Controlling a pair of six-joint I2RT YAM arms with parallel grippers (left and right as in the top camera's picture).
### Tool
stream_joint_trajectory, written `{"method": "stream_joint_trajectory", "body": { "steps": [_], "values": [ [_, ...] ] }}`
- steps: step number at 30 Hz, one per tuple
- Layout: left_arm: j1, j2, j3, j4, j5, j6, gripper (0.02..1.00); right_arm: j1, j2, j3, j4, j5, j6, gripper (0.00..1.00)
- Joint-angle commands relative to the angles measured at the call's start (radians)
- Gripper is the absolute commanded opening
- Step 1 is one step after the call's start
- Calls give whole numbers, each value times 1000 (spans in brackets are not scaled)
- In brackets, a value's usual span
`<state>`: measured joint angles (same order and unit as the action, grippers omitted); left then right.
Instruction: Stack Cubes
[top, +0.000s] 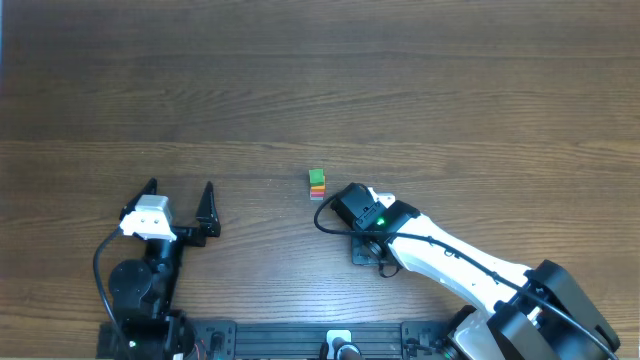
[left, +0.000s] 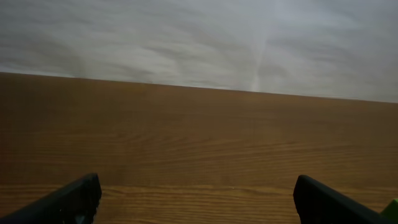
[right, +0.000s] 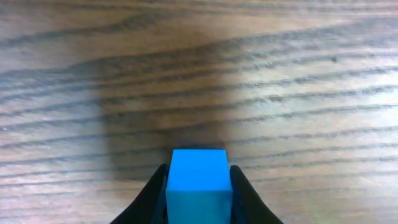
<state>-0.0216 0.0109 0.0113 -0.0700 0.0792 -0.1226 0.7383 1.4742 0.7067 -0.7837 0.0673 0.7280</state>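
**Right gripper clamped on a blue cube, left gripper spread and idle**

The right gripper (right: 198, 174) grips a blue cube (right: 199, 183). Its two dark fingers (right: 155, 190) press flat against the cube's opposite sides, closed only as far as the cube's width allows. The cube sits square between them with its top face level, above bare wood grain. Whether it rests on the tabletop (top: 320, 80) or hangs just over it cannot be told.

In the top view the right arm reaches in from the lower right. A small stack of cubes (top: 317, 183) stands just beside the arm's wrist, at about 11 o'clock from it. The stack is green on top, with orange and a reddish cube beneath.

The left gripper (top: 180, 187) lies well apart from the stack, at roughly 9 o'clock of it. Its fingers (top: 208, 198) are splayed wide, with nothing between them and nothing touched. Its wrist view looks across the bare wood between the two fingertips.
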Motion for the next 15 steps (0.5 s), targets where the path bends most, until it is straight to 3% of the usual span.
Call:
{"method": "stream_joint_trajectory", "body": {
  "steps": [1,6,15],
  "values": [
    [-5,-5,-5,-1,10,7,1000,-6,5,117,-72,34,-16,143],
    [-5,-5,-5,-1,10,7,1000,-6,5,340,-204,89,-57,86],
    [-5,-5,-5,-1,10,7,998,-13,104,717,-322,107,-98,9]
  ]
}}
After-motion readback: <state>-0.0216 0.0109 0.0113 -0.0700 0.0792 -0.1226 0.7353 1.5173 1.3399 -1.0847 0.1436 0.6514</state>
